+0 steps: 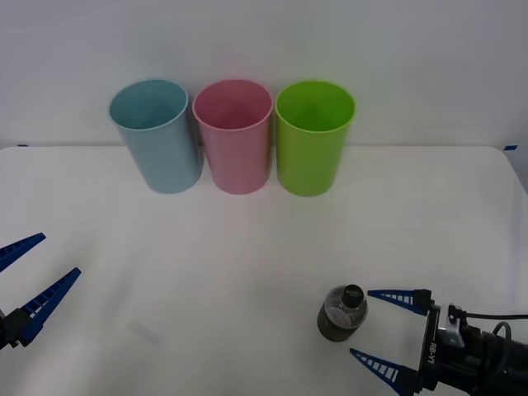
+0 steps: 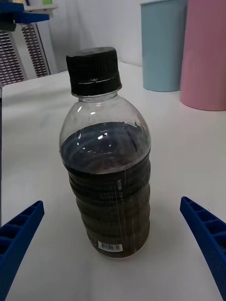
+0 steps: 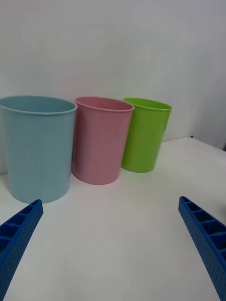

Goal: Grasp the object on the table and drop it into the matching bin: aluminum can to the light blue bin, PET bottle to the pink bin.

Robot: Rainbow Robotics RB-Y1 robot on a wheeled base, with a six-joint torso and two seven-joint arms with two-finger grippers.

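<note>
Right hand (image 1: 381,327) gapes wide beside the upright PET bottle (image 1: 341,313) — holding nothing; likely light, slick, slightly squashy — best gripped around the labelled midbody.

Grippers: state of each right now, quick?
Left gripper: open, holding nothing.
Right gripper: open, beside the bottle, not gripping it.

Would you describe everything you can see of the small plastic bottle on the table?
The PET bottle is small, of clear ribbed plastic, with a black screw cap and a dark label with a barcode around its lower body. It looks empty. It stands upright and capped on the white table, near the robot, well in front of the three bins. The right gripper is open, its blue fingers flanking the bottle without touching it.
</note>
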